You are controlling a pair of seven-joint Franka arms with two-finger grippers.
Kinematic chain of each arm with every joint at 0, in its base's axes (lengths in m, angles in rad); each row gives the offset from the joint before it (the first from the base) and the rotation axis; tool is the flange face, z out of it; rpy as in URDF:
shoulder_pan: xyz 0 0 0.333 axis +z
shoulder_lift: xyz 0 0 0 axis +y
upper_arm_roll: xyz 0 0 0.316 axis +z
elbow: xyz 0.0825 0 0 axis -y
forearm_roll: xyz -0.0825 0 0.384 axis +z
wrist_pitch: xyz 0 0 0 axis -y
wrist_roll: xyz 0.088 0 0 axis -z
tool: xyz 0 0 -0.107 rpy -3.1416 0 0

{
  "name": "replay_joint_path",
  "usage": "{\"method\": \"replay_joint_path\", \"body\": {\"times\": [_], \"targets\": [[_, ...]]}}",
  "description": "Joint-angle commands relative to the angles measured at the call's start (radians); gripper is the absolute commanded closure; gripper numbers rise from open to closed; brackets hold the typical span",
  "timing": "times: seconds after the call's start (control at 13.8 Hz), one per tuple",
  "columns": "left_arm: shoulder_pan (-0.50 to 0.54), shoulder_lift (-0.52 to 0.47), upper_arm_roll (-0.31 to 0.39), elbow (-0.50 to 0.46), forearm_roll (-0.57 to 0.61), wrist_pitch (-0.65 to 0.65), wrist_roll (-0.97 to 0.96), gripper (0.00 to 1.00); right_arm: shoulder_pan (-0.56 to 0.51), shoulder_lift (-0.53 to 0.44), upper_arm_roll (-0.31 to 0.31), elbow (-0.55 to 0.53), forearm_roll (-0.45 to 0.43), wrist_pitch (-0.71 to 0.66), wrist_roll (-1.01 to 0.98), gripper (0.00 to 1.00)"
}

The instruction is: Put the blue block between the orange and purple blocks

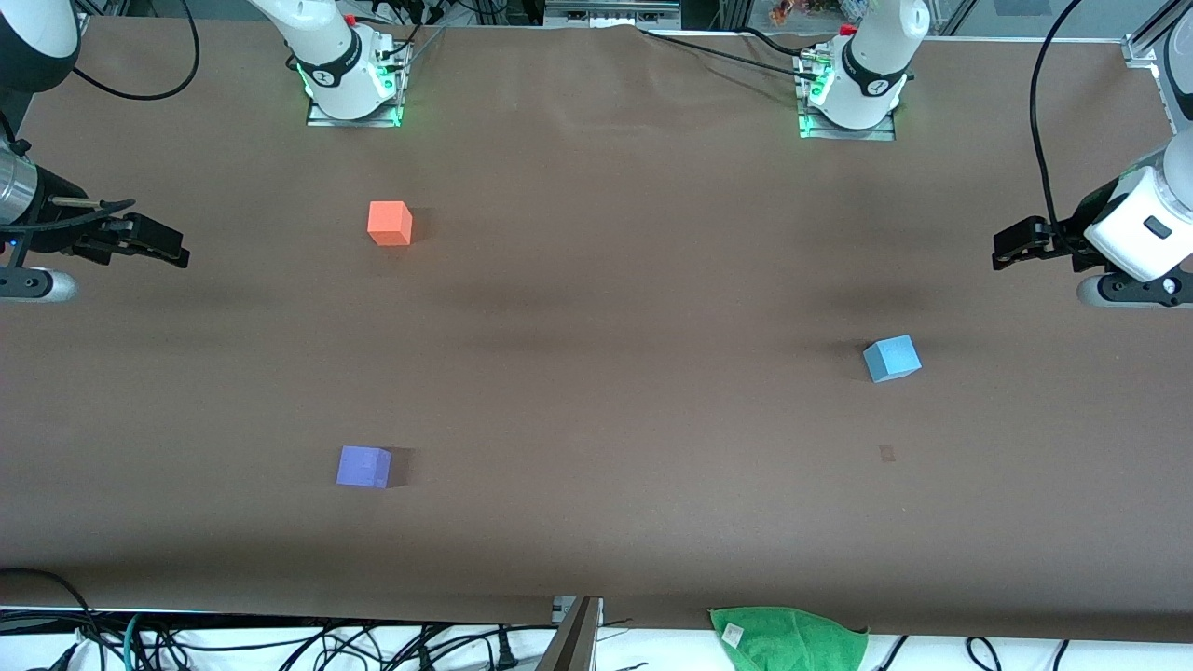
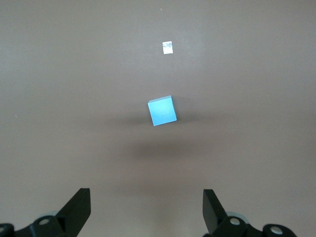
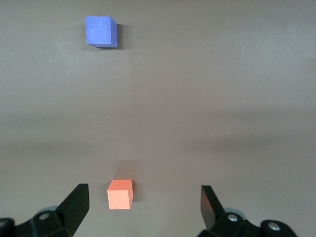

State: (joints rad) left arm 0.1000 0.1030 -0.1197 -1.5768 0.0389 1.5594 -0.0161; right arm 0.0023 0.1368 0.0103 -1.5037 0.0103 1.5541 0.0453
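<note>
The blue block (image 1: 892,358) sits on the brown table toward the left arm's end; it also shows in the left wrist view (image 2: 162,110). The orange block (image 1: 389,224) and the purple block (image 1: 363,467) sit toward the right arm's end, the purple one nearer to the front camera. Both show in the right wrist view, orange (image 3: 120,194) and purple (image 3: 100,31). My left gripper (image 1: 1016,244) (image 2: 145,197) is open and empty, up in the air at its end of the table. My right gripper (image 1: 149,244) (image 3: 143,192) is open and empty, raised at its end.
A green cloth (image 1: 788,638) lies at the table's edge nearest the front camera, next to a metal bar (image 1: 573,638) and cables. A small mark (image 1: 886,453) lies on the table nearer to the camera than the blue block; it shows in the left wrist view (image 2: 167,47).
</note>
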Motion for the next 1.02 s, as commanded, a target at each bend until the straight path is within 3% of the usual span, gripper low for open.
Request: {"method": "replay_joint_path", "body": {"times": [0.0,0.65,0.94], "targets": [[0.010,-0.011,-0.008,-0.018,-0.010,0.036,0.016,0.00,0.001,0.004,0.002,0.022,-0.003,-0.008,-0.007,0.00],[0.006,0.007,-0.026,-0.002,-0.008,0.034,0.002,0.00,-0.004,0.004,0.000,0.022,-0.003,-0.014,-0.007,0.00],[0.007,0.010,-0.040,-0.006,-0.010,-0.030,0.015,0.00,0.002,0.004,0.003,0.023,-0.001,-0.015,-0.007,0.00]]}}
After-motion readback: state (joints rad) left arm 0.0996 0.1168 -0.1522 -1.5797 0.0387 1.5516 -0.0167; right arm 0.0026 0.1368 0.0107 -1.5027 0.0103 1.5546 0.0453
